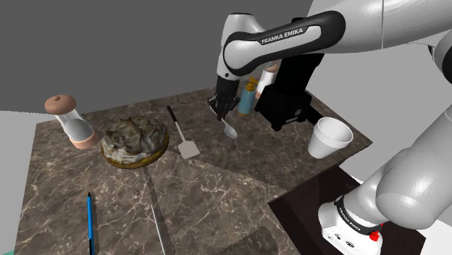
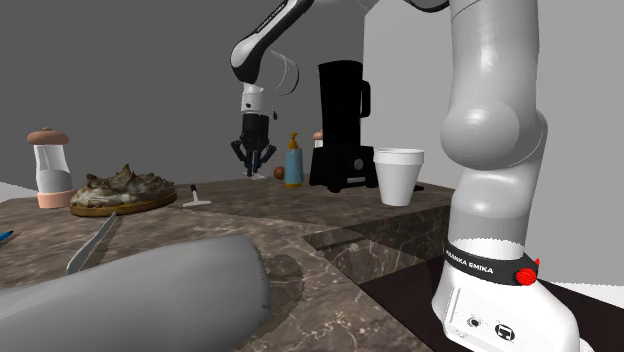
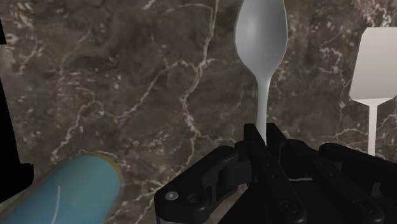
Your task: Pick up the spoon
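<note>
The jaws are closed on the handle of the pale grey spoon (image 3: 261, 38), clasping it near its end. The spoon bowl projects beyond the jaws over the dark marbled worktop (image 3: 127, 76), between a white spatula (image 3: 375, 63) and a blue bottle (image 3: 70, 191). Contact between bowl and worktop cannot be determined.

Dim, even light w/ soft shadows

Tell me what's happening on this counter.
The arm's black tool is shut on the handle of a pale spoon, whose bowl points away over the dark marble counter. A white spatula lies beside it, and a blue bottle stands nearby. Whether the spoon is off the surface is unclear.
</note>
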You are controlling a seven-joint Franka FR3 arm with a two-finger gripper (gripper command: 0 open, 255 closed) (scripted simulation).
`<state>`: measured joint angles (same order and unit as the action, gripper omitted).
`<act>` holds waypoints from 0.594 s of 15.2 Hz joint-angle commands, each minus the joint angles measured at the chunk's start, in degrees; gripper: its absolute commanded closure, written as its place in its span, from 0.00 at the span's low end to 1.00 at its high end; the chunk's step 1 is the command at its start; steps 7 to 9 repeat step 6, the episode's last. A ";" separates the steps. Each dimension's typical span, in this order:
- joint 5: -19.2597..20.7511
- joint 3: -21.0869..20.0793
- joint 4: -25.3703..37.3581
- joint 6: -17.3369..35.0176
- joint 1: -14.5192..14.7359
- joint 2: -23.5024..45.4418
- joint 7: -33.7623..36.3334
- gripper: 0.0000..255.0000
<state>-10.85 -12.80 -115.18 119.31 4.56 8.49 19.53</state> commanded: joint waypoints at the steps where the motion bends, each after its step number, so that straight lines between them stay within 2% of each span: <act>1: -0.06 0.03 0.53 -1.42 -0.10 -0.87 0.09 1.00; 4: -0.08 0.05 1.77 -3.56 -0.18 -1.80 0.36 1.00; 9: -0.08 0.05 1.83 -3.66 -0.18 -1.84 0.37 1.00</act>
